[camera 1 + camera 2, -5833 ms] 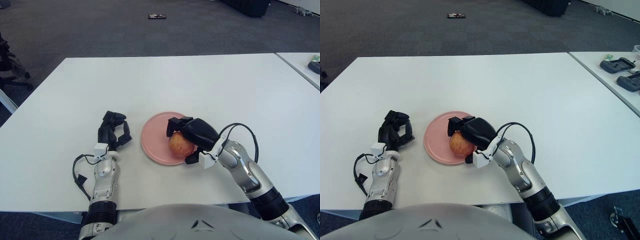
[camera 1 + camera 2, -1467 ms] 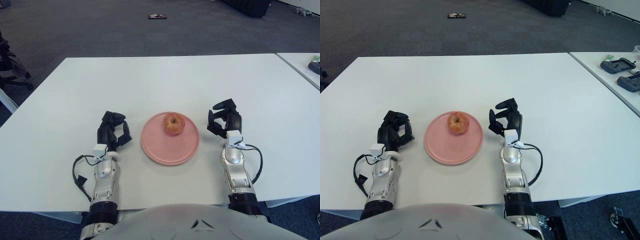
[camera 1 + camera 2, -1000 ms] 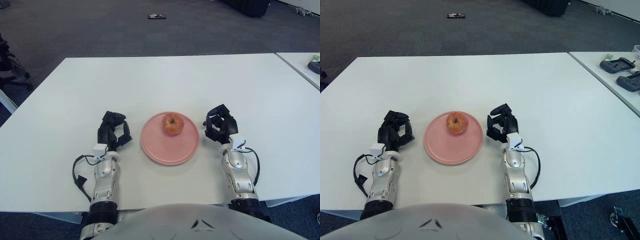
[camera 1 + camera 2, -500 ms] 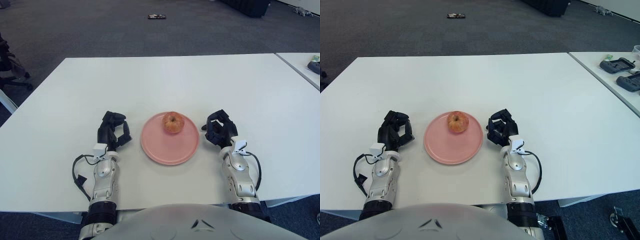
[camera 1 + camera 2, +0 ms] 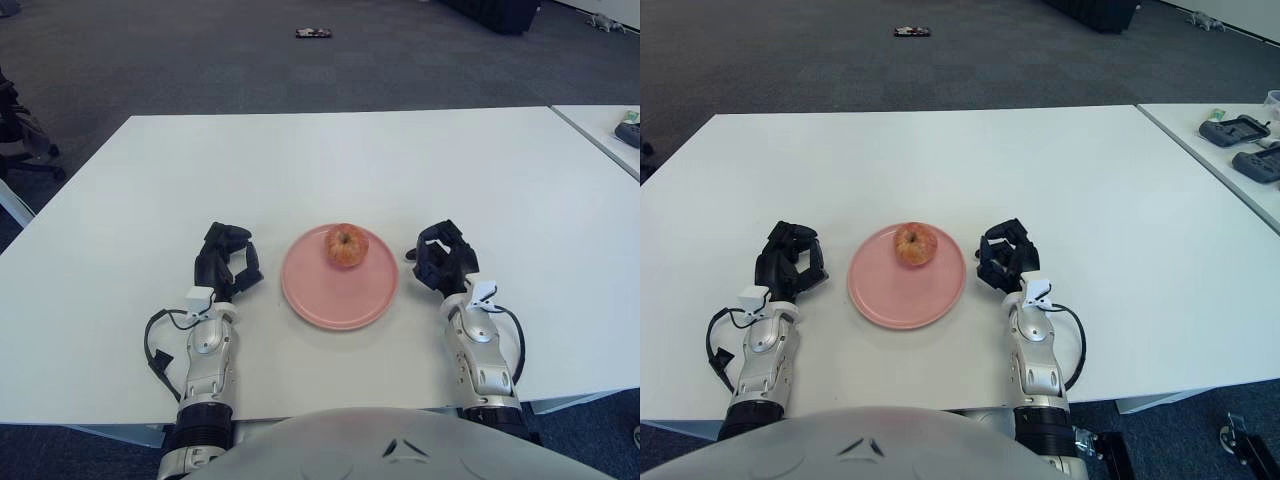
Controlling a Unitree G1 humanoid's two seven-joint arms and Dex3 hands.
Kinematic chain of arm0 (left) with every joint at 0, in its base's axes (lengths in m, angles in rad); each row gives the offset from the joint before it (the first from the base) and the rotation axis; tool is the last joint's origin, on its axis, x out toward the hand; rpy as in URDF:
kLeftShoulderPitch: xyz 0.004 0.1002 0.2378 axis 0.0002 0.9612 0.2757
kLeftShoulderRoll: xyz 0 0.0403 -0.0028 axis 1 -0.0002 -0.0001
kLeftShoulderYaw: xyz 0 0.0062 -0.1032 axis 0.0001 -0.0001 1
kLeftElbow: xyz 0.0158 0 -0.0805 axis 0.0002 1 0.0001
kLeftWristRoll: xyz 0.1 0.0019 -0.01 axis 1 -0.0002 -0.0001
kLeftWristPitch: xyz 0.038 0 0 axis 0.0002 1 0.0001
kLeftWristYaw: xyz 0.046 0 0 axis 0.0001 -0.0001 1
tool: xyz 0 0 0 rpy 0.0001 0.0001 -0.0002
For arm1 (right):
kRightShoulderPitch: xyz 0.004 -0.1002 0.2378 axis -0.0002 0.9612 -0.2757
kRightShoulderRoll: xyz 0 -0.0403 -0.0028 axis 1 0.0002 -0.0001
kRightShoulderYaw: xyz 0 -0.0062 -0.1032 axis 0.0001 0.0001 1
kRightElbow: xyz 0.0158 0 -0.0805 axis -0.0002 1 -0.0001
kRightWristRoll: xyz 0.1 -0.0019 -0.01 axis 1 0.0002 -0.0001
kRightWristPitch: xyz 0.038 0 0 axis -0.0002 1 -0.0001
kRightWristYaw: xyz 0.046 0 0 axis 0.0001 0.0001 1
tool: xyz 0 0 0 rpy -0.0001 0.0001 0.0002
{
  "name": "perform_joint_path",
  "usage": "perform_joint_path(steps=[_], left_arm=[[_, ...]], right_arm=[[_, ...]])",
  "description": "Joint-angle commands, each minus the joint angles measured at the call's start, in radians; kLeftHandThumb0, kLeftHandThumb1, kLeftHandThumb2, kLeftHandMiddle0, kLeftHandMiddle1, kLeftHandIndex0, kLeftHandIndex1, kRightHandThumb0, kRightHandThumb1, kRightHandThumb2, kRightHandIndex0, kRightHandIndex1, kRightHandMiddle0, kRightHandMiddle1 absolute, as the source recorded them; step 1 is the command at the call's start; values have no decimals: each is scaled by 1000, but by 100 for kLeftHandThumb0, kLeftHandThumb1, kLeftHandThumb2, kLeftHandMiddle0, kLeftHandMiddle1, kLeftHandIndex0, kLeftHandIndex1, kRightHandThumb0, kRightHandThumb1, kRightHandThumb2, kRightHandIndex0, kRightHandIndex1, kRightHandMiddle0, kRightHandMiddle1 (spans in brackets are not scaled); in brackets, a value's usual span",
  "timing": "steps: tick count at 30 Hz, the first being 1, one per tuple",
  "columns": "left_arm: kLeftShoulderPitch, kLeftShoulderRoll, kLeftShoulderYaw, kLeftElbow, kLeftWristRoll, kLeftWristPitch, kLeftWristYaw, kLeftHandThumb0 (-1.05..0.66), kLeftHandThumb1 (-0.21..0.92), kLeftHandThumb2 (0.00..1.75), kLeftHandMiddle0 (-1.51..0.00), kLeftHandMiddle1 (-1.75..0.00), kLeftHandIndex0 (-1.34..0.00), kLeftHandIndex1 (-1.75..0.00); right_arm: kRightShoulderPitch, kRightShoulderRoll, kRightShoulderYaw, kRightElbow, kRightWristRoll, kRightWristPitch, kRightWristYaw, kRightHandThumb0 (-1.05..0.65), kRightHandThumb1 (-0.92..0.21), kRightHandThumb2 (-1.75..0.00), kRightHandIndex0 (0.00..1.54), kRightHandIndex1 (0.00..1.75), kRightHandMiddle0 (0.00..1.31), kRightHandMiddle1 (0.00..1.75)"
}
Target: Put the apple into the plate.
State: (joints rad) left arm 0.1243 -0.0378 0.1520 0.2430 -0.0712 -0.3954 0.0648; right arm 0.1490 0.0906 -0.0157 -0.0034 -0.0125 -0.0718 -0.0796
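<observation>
White table [image 5: 330,160] on dark carpet. Pink plate [image 5: 340,295] holds 1 apple [image 5: 346,246] at its far edge. Left hand [image 5: 226,262] and right hand [image 5: 443,258] flank the plate, fingers curled, holding nothing.

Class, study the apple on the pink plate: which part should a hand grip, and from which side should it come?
Grip the apple around its widest middle, coming from above. It sits upright, stem up, on the far part of the plate, with its rounded sides exposed. The right hand, curled on the table just right of the plate, looks best placed.
</observation>
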Motion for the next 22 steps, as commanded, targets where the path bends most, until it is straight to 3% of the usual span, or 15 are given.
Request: perform_joint_path(steps=[1, 22], left_arm=[[-2, 12, -2, -10, 6, 13, -4, -45, 42, 121, -118, -175, -53, -175], [13, 6, 2, -27, 9, 14, -5, -43, 46, 115, -114, -175, -50, -175]], right_arm=[[6, 5, -5, -23, 8, -8, -9, -39, -62, -94, 59, 142, 37, 175], [34, 7, -11, -85, -7, 10, -55, -40, -57, -101, 63, 142, 41, 175]])
